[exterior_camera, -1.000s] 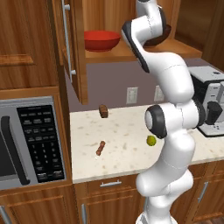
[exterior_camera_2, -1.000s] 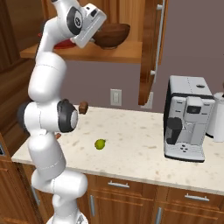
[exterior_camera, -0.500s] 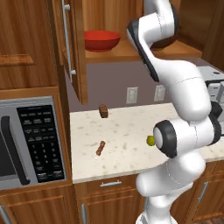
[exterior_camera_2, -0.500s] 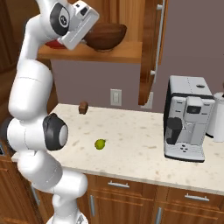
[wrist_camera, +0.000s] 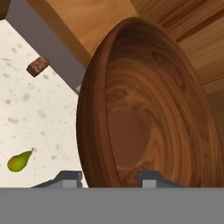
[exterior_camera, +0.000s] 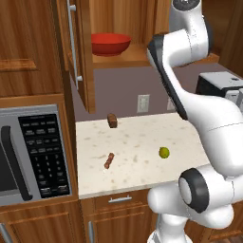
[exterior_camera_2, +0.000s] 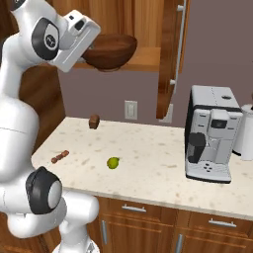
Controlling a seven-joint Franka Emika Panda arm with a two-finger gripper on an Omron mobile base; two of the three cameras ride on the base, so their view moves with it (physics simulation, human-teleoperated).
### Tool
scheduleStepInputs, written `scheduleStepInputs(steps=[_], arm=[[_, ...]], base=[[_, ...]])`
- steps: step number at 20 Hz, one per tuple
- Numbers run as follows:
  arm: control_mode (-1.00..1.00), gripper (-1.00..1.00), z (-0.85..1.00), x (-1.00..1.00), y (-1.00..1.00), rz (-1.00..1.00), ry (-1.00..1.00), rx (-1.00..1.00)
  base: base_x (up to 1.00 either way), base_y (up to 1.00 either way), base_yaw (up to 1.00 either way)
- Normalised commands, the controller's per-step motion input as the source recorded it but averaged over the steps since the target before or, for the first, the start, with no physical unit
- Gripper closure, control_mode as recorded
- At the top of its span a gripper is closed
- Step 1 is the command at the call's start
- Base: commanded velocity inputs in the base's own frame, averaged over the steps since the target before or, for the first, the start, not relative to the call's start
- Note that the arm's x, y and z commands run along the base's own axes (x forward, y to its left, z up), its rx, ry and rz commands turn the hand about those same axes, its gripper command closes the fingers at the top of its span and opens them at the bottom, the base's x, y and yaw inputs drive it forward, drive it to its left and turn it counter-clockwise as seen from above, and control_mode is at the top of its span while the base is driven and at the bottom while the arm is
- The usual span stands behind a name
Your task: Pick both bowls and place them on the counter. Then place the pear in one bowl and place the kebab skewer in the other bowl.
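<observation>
- Up at the open cabinet, the gripper (wrist_camera: 109, 177) sat at the near rim of the brown bowl (wrist_camera: 148, 109), one dark fingertip (wrist_camera: 70, 177) outside the wall and the other inside, so the rim lay pinched between them.
- In the right base view the brown bowl (exterior_camera_2: 109, 51) was held in the air in front of the wooden shelf (exterior_camera_2: 143, 58) at about 11 o'clock of the picture, just beside the hand.
- In the left base view the red bowl (exterior_camera: 110, 43) rested on that shelf at 12 o'clock, well apart from the arm.
- On the counter (exterior_camera_2: 163, 168) the pear (exterior_camera_2: 113, 162) lay near the middle, with the kebab skewer (exterior_camera_2: 60, 157) towards 9 o'clock of it and a stubby brown block (exterior_camera_2: 94, 121) towards 11 o'clock, by the back wall.
- In the left base view the kebab skewer (exterior_camera: 109, 161) lay at 9 o'clock of the pear (exterior_camera: 163, 152).
- A coffee machine (exterior_camera_2: 210, 133) stood on the counter at 3 o'clock of the pear, and a microwave (exterior_camera: 31, 154) sat at 9 o'clock in the left base view.
</observation>
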Motion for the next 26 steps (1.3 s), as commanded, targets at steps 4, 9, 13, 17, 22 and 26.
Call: scheduleStepInputs(steps=[4, 9, 13, 17, 22, 26], arm=[[-1.00, 1.00, -0.36, -1.00, 0.07, 0.00, 0.00, 0.00], [-1.00, 1.00, -0.51, -1.00, 0.00, 0.00, 0.01, 0.00], [-1.00, 1.00, -0.70, -0.66, -0.03, 0.00, 0.07, 0.00], [-1.00, 1.00, -0.68, -0.06, -0.05, 0.00, 0.17, 0.00], [-1.00, 1.00, -0.66, 0.28, -0.07, 0.00, 0.10, 0.00], [-1.00, 1.00, -0.60, 0.63, -0.27, 0.00, 0.07, 0.00]], base=[[0.00, 0.00, 0.00], [0.00, 0.00, 0.00], [0.00, 0.00, 0.00], [0.00, 0.00, 0.00], [0.00, 0.00, 0.00], [0.00, 0.00, 0.00]])
